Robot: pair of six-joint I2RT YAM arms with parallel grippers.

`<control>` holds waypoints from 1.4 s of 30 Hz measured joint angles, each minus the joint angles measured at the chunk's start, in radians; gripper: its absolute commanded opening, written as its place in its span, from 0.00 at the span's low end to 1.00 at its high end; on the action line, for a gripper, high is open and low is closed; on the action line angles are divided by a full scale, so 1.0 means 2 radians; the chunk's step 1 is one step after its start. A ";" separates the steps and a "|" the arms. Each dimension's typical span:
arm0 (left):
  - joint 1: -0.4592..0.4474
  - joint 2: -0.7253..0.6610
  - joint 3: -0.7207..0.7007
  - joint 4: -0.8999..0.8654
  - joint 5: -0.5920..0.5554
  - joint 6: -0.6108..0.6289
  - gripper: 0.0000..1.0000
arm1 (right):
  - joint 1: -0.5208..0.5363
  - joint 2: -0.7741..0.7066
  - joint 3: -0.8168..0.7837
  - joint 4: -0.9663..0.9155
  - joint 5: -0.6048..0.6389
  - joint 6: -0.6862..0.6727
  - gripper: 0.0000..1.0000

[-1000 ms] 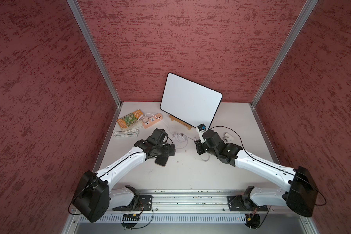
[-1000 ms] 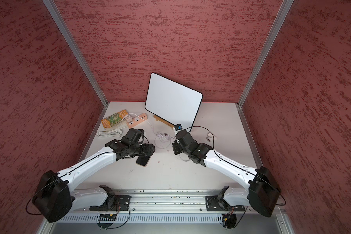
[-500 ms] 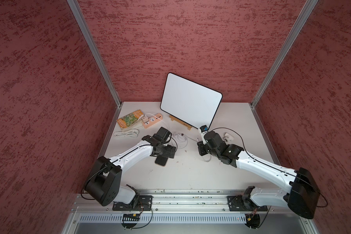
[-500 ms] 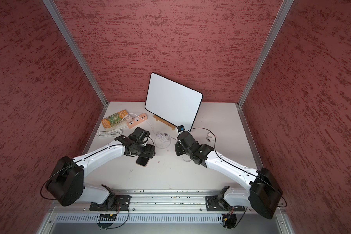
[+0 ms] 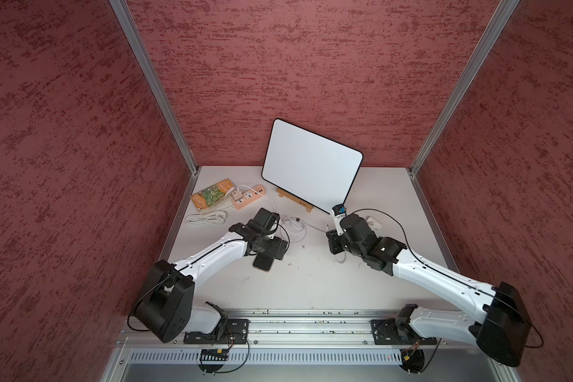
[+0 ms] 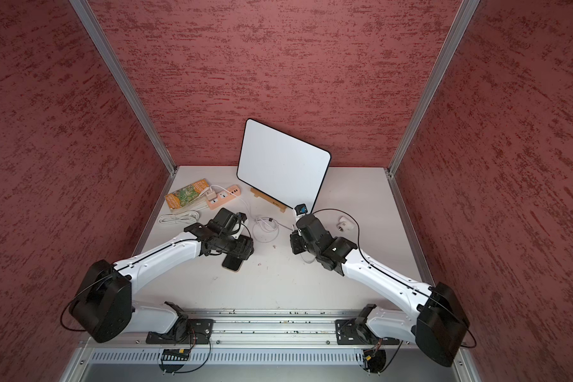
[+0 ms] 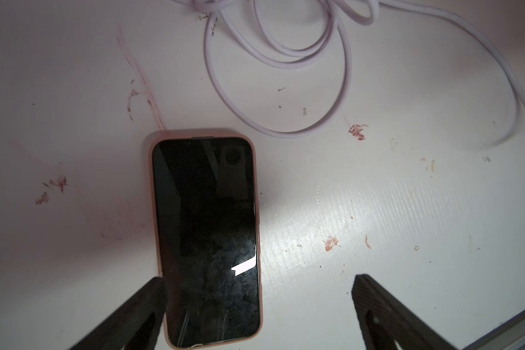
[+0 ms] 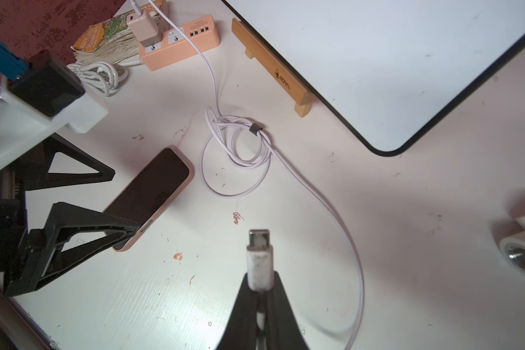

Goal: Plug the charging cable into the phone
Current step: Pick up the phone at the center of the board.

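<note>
In both top views the phone is seen flat on the bench, partly covered by the end of the left arm. The charging cable is coiled just behind it. The cable is led from the power strip to the end of the right arm, which is well apart from the phone.

In the left wrist view the left fingers are spread wide and nothing is grasped. One finger is placed at a long edge of the phone, and the other is well apart from it. The phone is therefore not centred between them.

In the right wrist view the right fingers are clenched on the white plug of the cable. Its silver tip is free and is pointed toward the back, with the phone off to the left.

The step in hand is judged to be the steadying of the phone. It is done well if the left fingers are centred across the phone's width before they are closed, and if the end with the socket is not covered. Which end carries the socket cannot be told. The plug should be brought low and level with the bench. Its flat side should be matched to the socket before it is pushed. Some slack should be allowed in the cable.
</note>
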 measured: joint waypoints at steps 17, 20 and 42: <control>0.000 0.035 0.011 -0.019 -0.019 0.010 1.00 | -0.001 -0.013 0.066 -0.097 -0.004 0.025 0.00; 0.001 0.035 0.011 -0.021 -0.025 0.010 1.00 | -0.001 0.002 0.067 -0.097 -0.010 0.025 0.00; 0.013 0.116 0.045 -0.032 -0.044 0.023 1.00 | -0.001 -0.006 -0.003 -0.026 -0.057 0.028 0.00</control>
